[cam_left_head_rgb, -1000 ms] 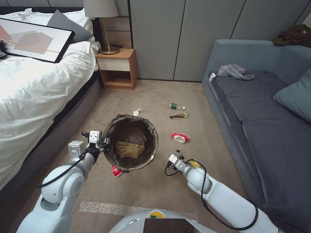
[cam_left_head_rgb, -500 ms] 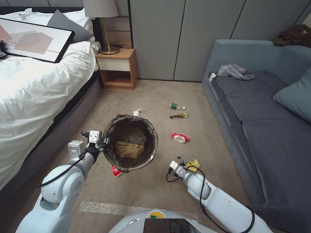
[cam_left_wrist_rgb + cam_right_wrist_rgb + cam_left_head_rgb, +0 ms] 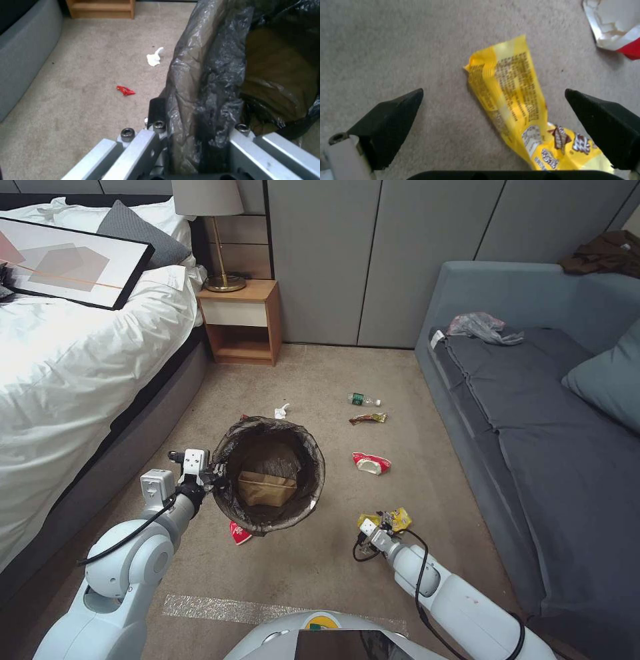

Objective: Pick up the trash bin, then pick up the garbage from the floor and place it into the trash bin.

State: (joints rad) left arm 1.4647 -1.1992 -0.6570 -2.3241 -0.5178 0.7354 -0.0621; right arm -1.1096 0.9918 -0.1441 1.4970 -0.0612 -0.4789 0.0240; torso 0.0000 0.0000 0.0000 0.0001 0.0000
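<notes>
The trash bin (image 3: 269, 475) stands out on the beige carpet (image 3: 320, 573), between the white bed (image 3: 73, 353) and the grey sofa (image 3: 553, 447), with a wooden nightstand (image 3: 241, 321) against the wall beyond it. Its dark liner is folded over the rim and a tan paper bag (image 3: 267, 489) lies inside. The left gripper (image 3: 215, 473) is clamped on the bin's rim on the bed side — the left wrist view shows its fingers (image 3: 156, 113) pinching the crinkled liner, one outside and one apparently within, though the inner one is mostly hidden.

The right gripper (image 3: 381, 524) is low over the carpet on the sofa side of the bin, jaws spread wide and holding nothing; the right wrist view shows the yellow wrapper (image 3: 516, 105) lying flat between the two black fingertips (image 3: 391, 120), touching neither.

Six loose pieces lie around the bin: two red-and-white snack bags (image 3: 371, 463) — the second (image 3: 239, 533) tucked against the bin's near side — the yellow wrapper, a clear bottle (image 3: 363, 399), a brownish wrapper (image 3: 368, 418) and a white tissue (image 3: 281, 411). The left wrist view adds a tiny red wrapper (image 3: 125, 90) near the tissue.
</notes>
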